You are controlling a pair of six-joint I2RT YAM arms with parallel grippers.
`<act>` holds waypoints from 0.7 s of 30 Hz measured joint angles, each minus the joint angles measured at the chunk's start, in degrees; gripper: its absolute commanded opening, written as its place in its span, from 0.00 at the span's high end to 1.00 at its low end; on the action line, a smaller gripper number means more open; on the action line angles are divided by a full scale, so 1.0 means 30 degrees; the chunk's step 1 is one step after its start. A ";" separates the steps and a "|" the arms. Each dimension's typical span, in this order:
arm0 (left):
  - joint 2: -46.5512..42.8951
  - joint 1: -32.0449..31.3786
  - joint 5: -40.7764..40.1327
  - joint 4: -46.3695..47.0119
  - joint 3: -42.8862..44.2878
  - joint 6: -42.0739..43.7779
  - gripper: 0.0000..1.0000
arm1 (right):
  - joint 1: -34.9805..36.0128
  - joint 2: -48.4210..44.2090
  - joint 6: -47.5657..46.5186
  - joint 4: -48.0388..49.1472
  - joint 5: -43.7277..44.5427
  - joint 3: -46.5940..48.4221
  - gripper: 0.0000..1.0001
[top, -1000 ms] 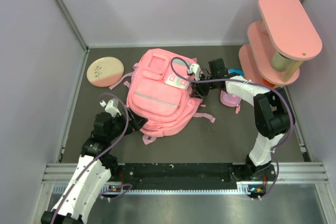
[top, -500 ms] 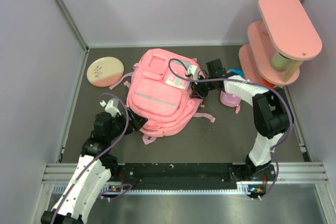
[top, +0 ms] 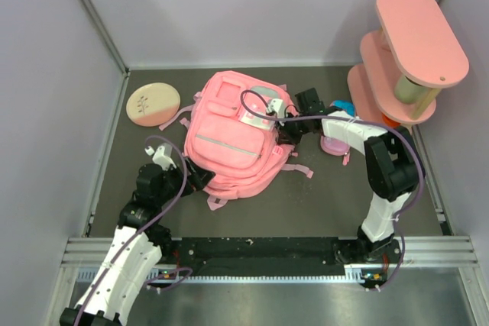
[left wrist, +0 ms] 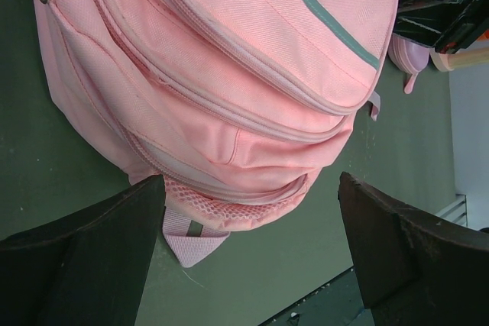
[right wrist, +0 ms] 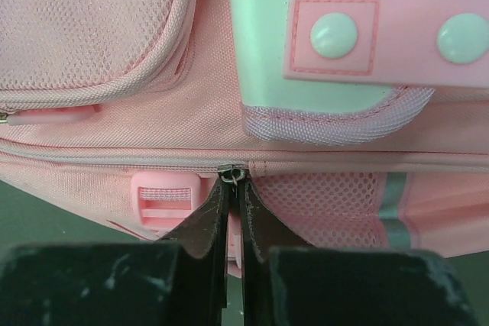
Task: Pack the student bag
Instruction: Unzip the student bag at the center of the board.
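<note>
1. Far left, rear of the table (top: 321, 196): a round pink and beige disc (top: 153, 104) with a sprig drawn on it lies flat, apart from everything else.

2. Left gripper (top: 197, 179): low at the near left end of the bag. Jaws stand wide apart with nothing between them. The wrist view shows the bag's lower end just ahead of the fingers (left wrist: 84, 257).

3. Bag (top: 229, 139): pink backpack lying flat on the table, left of centre, front pockets and grey strip facing up, straps spread at its edges.

4. Right gripper (top: 284, 122): at the bag's right edge, beside the white patch. In the wrist view, the jaws are pressed together, pinching the small metal zipper pull (right wrist: 231, 172) at their tips.

5. Under the right arm: a small pink pencil case (top: 335, 144) lies on the table, partly hidden.

6. Far right: a pink tiered shelf (top: 416, 36) stands upright in the corner.
</note>
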 measured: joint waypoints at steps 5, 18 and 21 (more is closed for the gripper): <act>-0.0051 0.0000 -0.0182 -0.0044 -0.0029 0.0007 0.01 | 0.0007 0.0022 0.0444 0.0124 0.0029 -0.0007 1.00; -0.0262 0.0000 -0.4430 -0.1457 -0.0073 0.0146 0.01 | 0.1829 -0.4087 0.2404 0.1413 0.3563 -0.1792 1.00; -0.0087 0.0000 -0.4357 -0.0073 -0.0925 -0.0015 0.01 | 0.2812 -0.4597 0.2572 0.1188 0.4590 -0.1923 1.00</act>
